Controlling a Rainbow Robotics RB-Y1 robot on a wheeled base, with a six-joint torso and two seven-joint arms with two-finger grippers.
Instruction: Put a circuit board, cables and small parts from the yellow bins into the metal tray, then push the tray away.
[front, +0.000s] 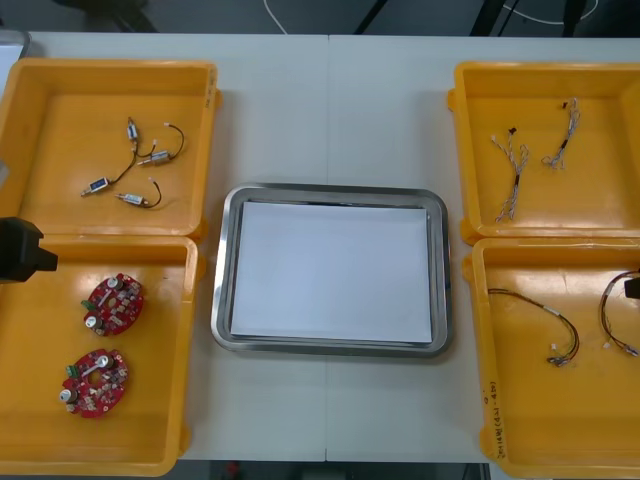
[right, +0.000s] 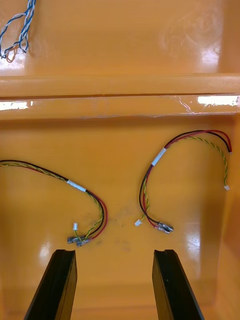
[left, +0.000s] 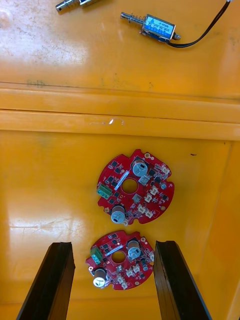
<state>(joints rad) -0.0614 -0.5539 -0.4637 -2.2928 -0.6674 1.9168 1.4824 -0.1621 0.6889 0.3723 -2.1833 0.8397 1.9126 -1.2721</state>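
Two round red circuit boards (front: 113, 303) (front: 94, 381) lie in the near left yellow bin (front: 30, 420). My left gripper (left: 113, 246) hangs open above them, with the nearer board (left: 120, 260) between its fingers and the other board (left: 135, 187) just beyond the tips. My right gripper (right: 114, 252) is open over the near right yellow bin (front: 560, 430), above two red and yellow cables (right: 85, 192) (right: 165, 155). The metal tray (front: 330, 191), white inside, sits between the bins with nothing in it.
The far left bin (front: 40, 100) holds small metal parts (front: 135, 160) on black cables. Twisted blue and white cables (front: 515, 175) lie in the far right bin (front: 600, 90). Bare table stretches beyond the tray.
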